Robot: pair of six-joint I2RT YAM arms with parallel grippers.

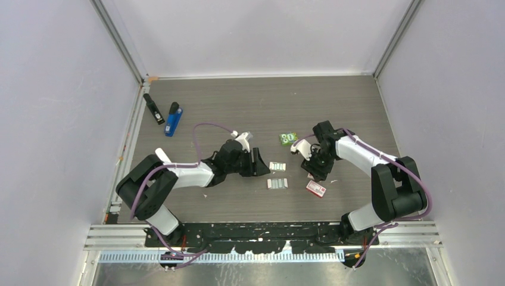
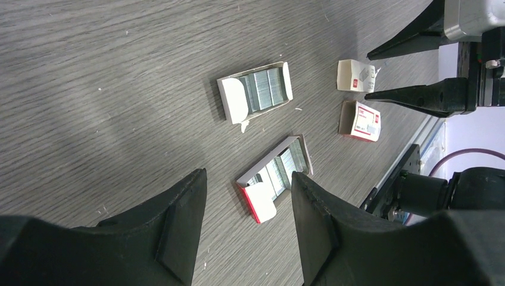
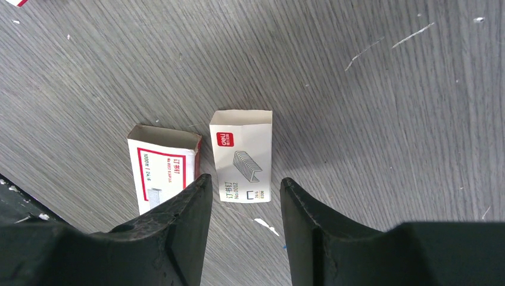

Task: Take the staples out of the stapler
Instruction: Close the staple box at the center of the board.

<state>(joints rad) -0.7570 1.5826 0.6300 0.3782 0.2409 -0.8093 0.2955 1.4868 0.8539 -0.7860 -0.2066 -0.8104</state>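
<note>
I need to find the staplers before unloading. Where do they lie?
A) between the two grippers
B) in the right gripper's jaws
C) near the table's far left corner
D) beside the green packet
C: the black stapler and the blue stapler lie side by side near the far left corner of the table.

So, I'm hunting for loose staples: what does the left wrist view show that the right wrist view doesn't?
Only the left wrist view: the upper tray and lower tray, both open with silvery staples inside, and the open left hand. Only the right wrist view: a clear look at the staple drawing printed on the white box. Both: the white box, the red-and-white box beside it, and the right hand.
</note>
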